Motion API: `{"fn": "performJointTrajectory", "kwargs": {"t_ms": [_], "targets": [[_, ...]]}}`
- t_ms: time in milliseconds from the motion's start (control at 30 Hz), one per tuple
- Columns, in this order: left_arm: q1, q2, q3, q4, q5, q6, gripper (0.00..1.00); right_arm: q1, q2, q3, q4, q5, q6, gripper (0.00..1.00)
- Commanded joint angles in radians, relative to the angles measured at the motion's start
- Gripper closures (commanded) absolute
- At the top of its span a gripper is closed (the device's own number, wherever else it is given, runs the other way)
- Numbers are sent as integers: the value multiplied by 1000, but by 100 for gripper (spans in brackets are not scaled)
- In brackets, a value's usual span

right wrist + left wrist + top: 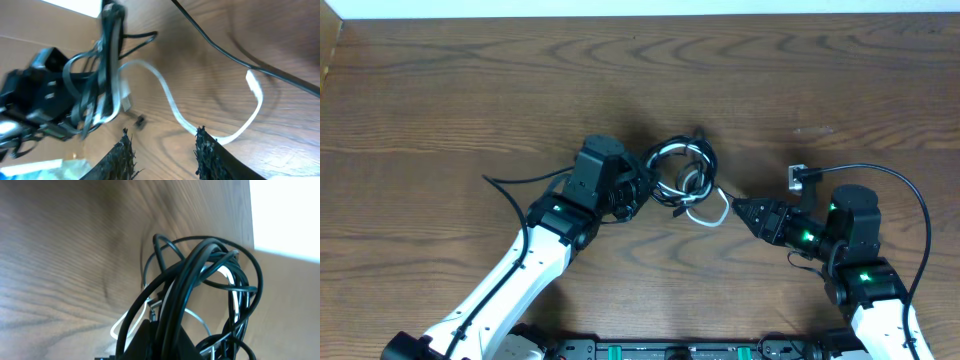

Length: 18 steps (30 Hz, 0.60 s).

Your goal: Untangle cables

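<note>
A tangled bundle of black cables (682, 165) hangs from my left gripper above the table's middle. My left gripper (642, 190) is shut on its left side. In the left wrist view the black cables (200, 265) loop up from between the fingers (167, 341). A white cord (712, 215) loops out of the bundle toward my right gripper (738, 210). In the right wrist view the gripper (164, 136) is open. The white cord (165, 90) runs just beyond its right fingertip, and I cannot tell if they touch. The black bundle (107, 60) and the left gripper (35, 95) show at the far left of that view.
A small grey-white camera sits at the right arm's wrist. A thin black cord (880, 172) arcs from the camera around the right arm. Another black cord crosses the upper right of the right wrist view (225, 52). The wooden table (470, 90) extends all around.
</note>
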Motion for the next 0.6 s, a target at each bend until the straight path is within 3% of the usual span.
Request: {"fn": "performJointTrajectory", "kwargs": {"t_ms": [0, 100, 200, 467, 567], "targets": [[39, -20, 19, 52, 271, 238, 92, 3, 0, -4, -24, 55, -89, 61], [74, -20, 19, 119, 469, 346, 92, 3, 0, -4, -27, 56, -136, 62], [121, -18, 19, 124, 582, 350, 92, 3, 0, -4, -28, 73, -141, 63], [190, 18, 19, 124, 778, 119, 92, 3, 0, -4, -66, 76, -140, 65], [191, 22, 19, 124, 814, 89, 92, 3, 0, -4, -103, 76, -140, 64]]}}
